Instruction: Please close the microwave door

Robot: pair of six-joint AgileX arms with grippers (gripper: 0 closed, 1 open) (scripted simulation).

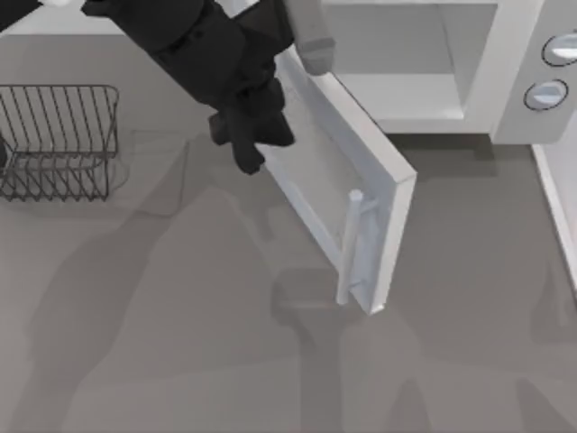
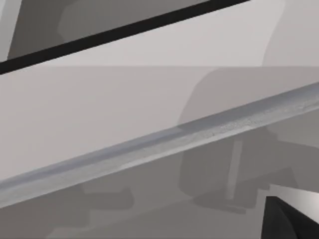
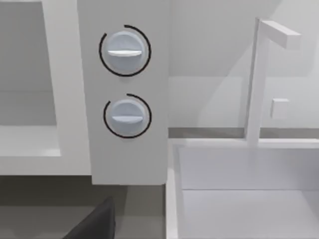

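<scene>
The white microwave [image 1: 505,81] stands at the table's back right, its pale cavity [image 1: 406,54] exposed. Two round grey knobs [image 3: 124,50] sit on its side panel. The microwave door [image 1: 338,171] hangs partly open, swung out toward the table's middle, with its pale bar handle [image 1: 352,244] near the free end. My left gripper [image 1: 248,149], black, is near the door's outer face, close to the hinge side. The left wrist view sees the door panel [image 2: 124,104] from very close. A dark finger [image 3: 94,224] of my right gripper faces the knob panel.
A wire rack [image 1: 59,140] stands at the table's left. A white basin [image 3: 239,199] with a thin white tap [image 3: 256,79] lies right of the microwave. Bare grey table spreads in front of the door.
</scene>
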